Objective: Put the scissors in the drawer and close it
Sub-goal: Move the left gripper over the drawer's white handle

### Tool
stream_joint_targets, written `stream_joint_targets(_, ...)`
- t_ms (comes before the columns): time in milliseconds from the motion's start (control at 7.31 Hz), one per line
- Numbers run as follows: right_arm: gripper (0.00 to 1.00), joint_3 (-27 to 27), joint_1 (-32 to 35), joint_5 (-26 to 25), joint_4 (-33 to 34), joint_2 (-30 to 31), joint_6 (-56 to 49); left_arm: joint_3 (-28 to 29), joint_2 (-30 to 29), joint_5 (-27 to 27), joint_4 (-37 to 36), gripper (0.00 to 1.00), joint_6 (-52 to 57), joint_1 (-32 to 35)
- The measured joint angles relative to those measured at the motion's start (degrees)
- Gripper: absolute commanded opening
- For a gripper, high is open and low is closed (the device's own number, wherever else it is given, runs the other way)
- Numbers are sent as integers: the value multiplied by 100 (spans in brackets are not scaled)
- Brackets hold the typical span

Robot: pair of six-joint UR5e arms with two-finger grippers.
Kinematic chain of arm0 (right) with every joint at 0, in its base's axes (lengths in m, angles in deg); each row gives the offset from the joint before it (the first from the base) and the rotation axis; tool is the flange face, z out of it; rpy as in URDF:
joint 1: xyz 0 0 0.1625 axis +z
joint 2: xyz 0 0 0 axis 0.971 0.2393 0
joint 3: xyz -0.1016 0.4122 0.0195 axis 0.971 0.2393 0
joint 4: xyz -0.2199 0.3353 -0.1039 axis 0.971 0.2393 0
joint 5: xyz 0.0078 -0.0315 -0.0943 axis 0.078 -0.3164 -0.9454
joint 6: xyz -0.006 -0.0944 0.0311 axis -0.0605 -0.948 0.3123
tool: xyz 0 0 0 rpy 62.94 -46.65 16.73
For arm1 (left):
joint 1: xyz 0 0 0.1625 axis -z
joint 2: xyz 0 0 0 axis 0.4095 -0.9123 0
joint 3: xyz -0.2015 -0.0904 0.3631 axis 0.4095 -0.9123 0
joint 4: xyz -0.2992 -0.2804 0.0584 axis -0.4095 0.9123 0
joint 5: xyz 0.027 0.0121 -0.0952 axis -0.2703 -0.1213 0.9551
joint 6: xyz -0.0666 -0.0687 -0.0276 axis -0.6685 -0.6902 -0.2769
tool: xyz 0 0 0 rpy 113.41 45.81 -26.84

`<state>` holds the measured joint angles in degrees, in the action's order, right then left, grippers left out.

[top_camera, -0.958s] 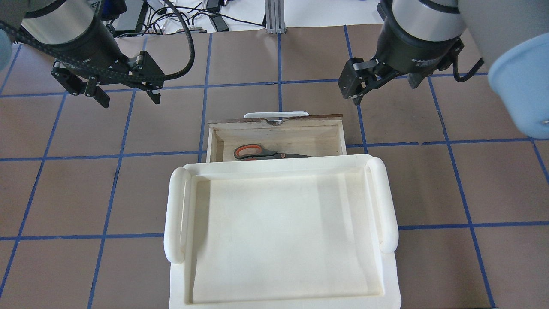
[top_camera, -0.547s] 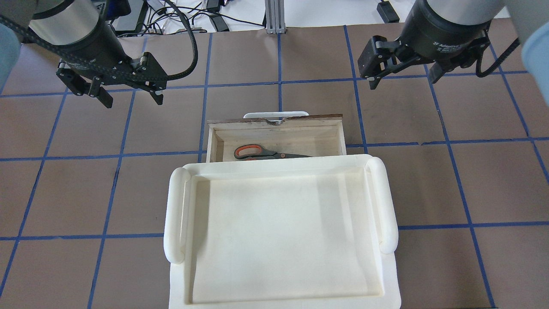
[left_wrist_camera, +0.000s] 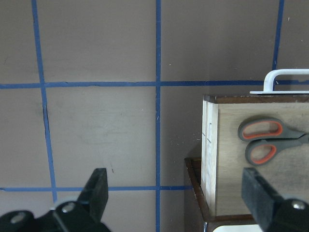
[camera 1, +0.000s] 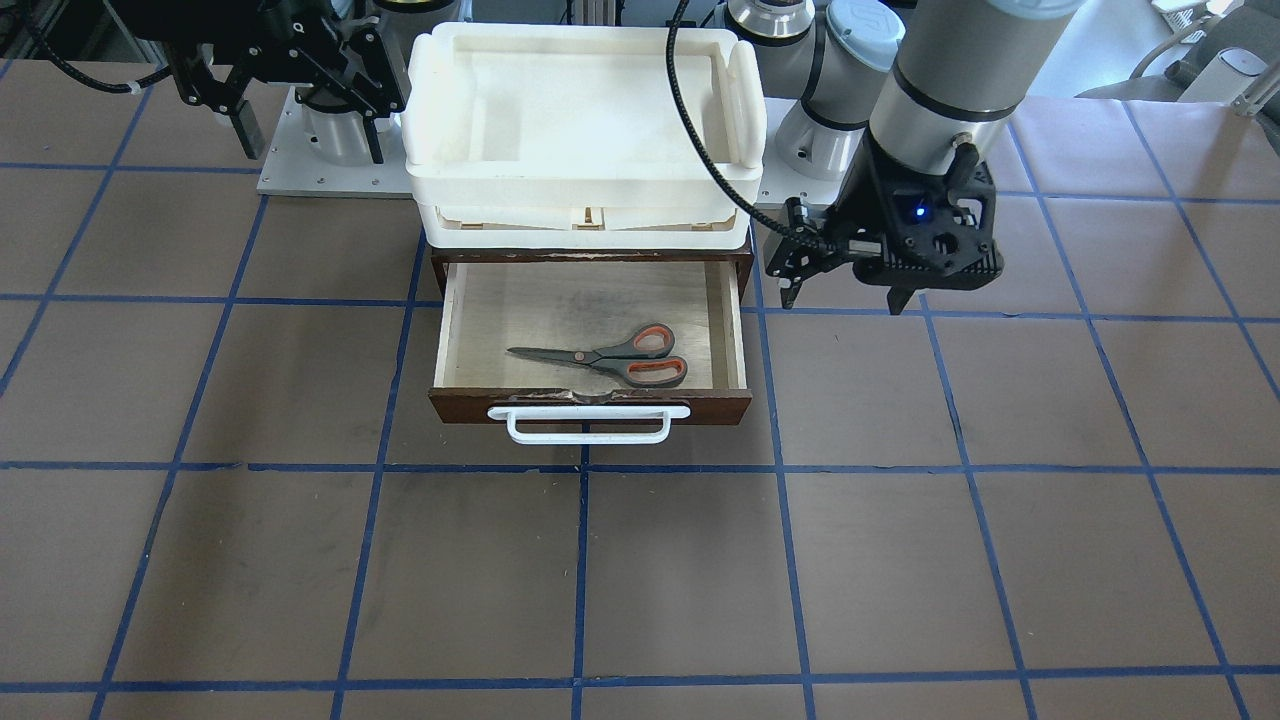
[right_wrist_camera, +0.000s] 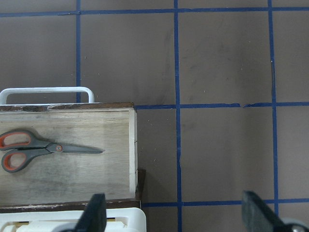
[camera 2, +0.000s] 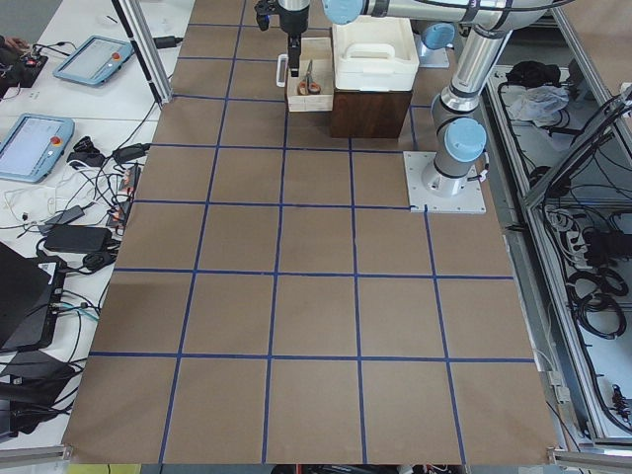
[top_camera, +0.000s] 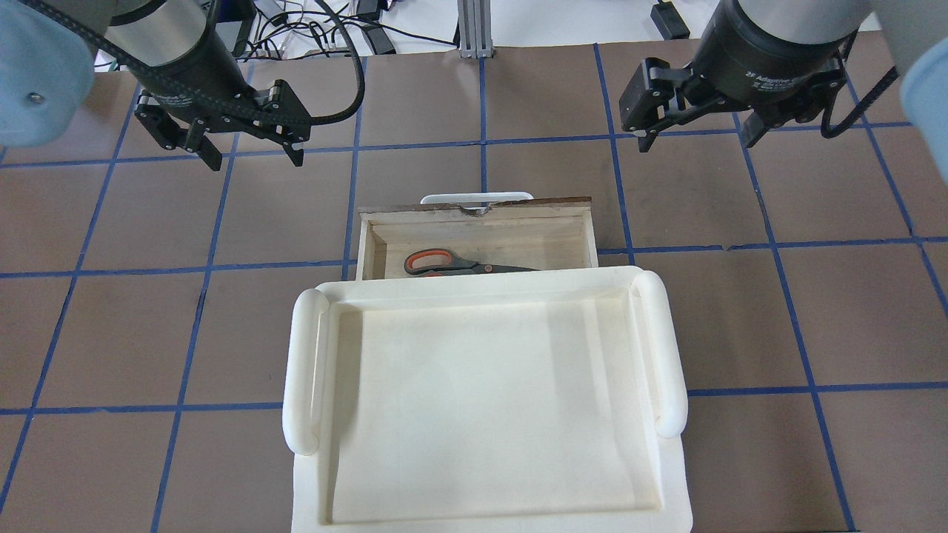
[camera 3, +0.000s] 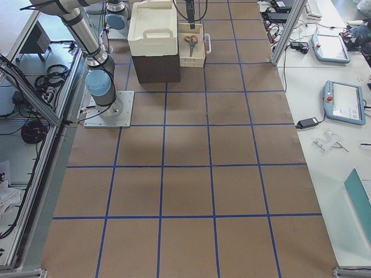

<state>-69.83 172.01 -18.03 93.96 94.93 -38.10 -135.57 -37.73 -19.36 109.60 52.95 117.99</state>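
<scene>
Scissors (camera 1: 610, 357) already lie inside the drawer (camera 1: 720, 405), so the first half of the job looks done. What is left is the closing: the drawer stands pulled well out of its dark cabinet (camera 2: 370, 111), and neither arm is touching it.

The white foam tray (camera 1: 500, 190) is the biggest container. It sits on top of the cabinet, and nothing shows in it in the overhead view. Below it, the drawer is open toward the far side of the table from the robot, with its pale plywood floor in plain sight. The scissors are the only thing in it. They lie flat and closed, close behind the drawer front, roughly parallel to it, with the handles toward the robot's left and the blades pointing to its right. The white bar handle (camera 1: 588, 436) on the chipped front is free.

The left gripper (top_camera: 255, 157) hovers off the drawer's left side with its jaws wide apart and nothing between them. The right gripper (top_camera: 696, 141) hangs off the drawer's right side, likewise spread and empty. In my judgement either one could come round to the front and push it in, as nothing sticks up above the drawer's walls to catch.
</scene>
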Motion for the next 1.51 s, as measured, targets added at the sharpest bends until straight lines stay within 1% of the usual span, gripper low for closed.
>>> stream_joint_targets(137, 100, -7, -2, -3, -25, -1, 3, 54, -282, 183, -489, 100, -48, 167)
stream_joint_targets(274, 100, -11, -4, -4, -28, -1, 5, 153, -560, 321, -817, 100, -138, 353)
stream_joint_targets(684, 100, -21, -21, -9, -2, -3, 3, 588, -1411, 369, -1218, 100, -247, 959)
stream_joint_targets(821, 100, -32, -28, -10, 9, -4, 5, 694, -1611, 328, -1239, 100, -209, 1101)
stream_joint_targets(1095, 100, -72, -37, -9, 34, -2, 7, 740, -1928, 274, -1182, 100, -66, 1181)
stream_joint_targets(1505, 100, -101, -40, -6, 49, 2, 8, 786, -2081, 304, -637, 100, -257, 1232)
